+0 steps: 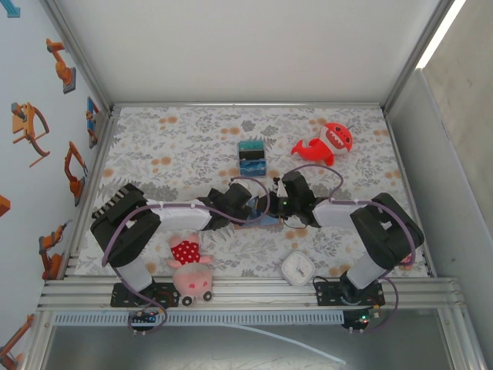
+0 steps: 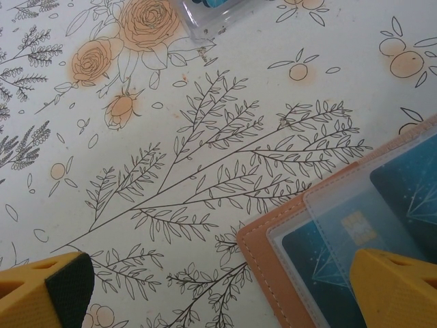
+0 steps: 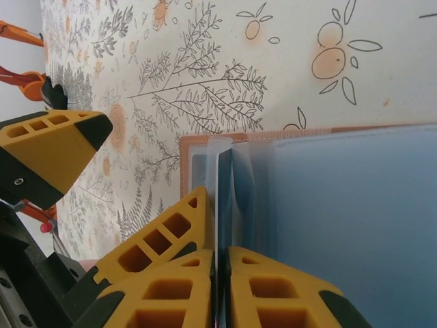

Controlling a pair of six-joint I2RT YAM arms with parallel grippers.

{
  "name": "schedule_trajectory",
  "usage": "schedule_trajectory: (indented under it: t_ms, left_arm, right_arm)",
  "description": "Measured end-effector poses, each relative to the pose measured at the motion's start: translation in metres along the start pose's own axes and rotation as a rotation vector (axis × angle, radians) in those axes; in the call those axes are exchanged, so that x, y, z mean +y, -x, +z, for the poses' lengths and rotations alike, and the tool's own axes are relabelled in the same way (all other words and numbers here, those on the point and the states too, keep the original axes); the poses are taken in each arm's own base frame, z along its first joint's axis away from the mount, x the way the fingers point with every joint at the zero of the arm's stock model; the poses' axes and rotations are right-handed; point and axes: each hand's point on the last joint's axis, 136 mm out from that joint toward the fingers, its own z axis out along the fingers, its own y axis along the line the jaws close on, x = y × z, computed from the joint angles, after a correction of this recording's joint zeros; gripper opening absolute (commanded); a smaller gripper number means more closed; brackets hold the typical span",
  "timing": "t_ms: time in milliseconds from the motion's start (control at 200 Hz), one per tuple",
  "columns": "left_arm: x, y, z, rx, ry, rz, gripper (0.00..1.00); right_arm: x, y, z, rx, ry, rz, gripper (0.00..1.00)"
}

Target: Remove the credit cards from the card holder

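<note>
The tan card holder (image 2: 263, 249) lies open on the floral cloth between the two arms (image 1: 267, 221). Its clear sleeves hold dark teal credit cards (image 2: 311, 256). My left gripper (image 2: 218, 277) is open, straddling the holder's corner. One yellow finger (image 2: 396, 287) rests over the sleeves and the other (image 2: 41, 290) is over bare cloth. In the right wrist view, my right gripper (image 3: 220, 256) is shut on the edge of a dark credit card (image 3: 224, 198). That card stands edge-on from the card holder (image 3: 184, 160), with a left finger (image 3: 164, 236) right beside it.
A teal, black and blue striped box (image 1: 252, 156) sits just beyond the grippers, its clear corner (image 2: 205, 17) close by. Further off are a red shark toy (image 1: 327, 144) at the back right, a pink pig toy (image 1: 189, 266) at the front left and a white square object (image 1: 296, 267) at the front.
</note>
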Motion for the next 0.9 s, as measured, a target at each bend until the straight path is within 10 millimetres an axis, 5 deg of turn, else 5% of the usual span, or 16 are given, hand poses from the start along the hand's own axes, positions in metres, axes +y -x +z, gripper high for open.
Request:
schedule_trajectory:
  t_ms: [190, 506, 896]
  left_arm:
    - [0.001, 0.0, -0.001, 0.001, 0.004, 0.001, 0.97]
    - [0.01, 0.002, -0.011, 0.002, 0.024, 0.001, 0.97]
    - [0.034, 0.053, -0.075, -0.214, -0.012, -0.114, 0.97]
  right_arm:
    - [-0.01, -0.002, -0.007, 0.001, -0.075, -0.022, 0.07]
    - [0.008, 0.009, -0.038, -0.055, -0.132, -0.128, 0.03]
    - [0.037, 0.013, -0.078, -0.093, -0.132, -0.374, 0.0]
